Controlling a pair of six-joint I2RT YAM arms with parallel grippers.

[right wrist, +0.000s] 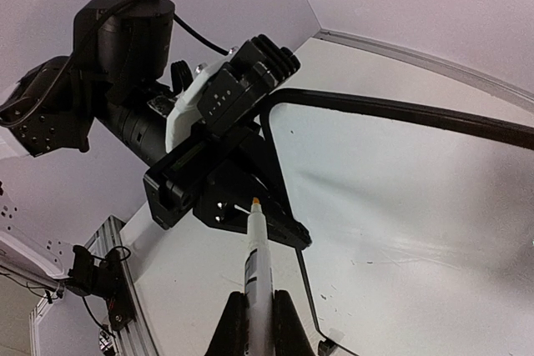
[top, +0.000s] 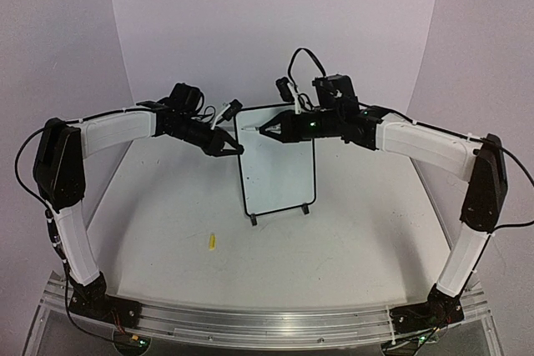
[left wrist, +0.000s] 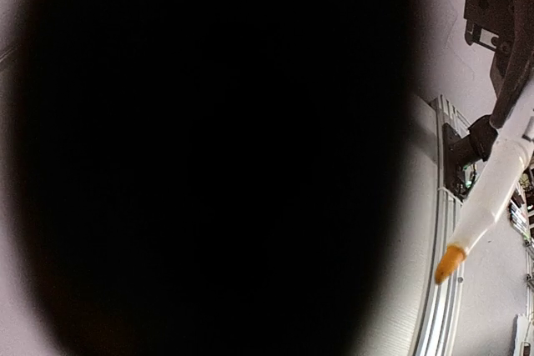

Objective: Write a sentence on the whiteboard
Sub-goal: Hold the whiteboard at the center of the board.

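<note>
With no sentence showing, left fingers [top: 226, 145] are clamping the black-framed white whiteboard [top: 279, 171]; right fingers [right wrist: 284, 328] are gripping a slim white marker [right wrist: 257, 264].

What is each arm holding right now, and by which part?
Right tool grips the marker by its barrel, tip pointing out. Left tool looks shut on the left edge of the whiteboard.
</note>
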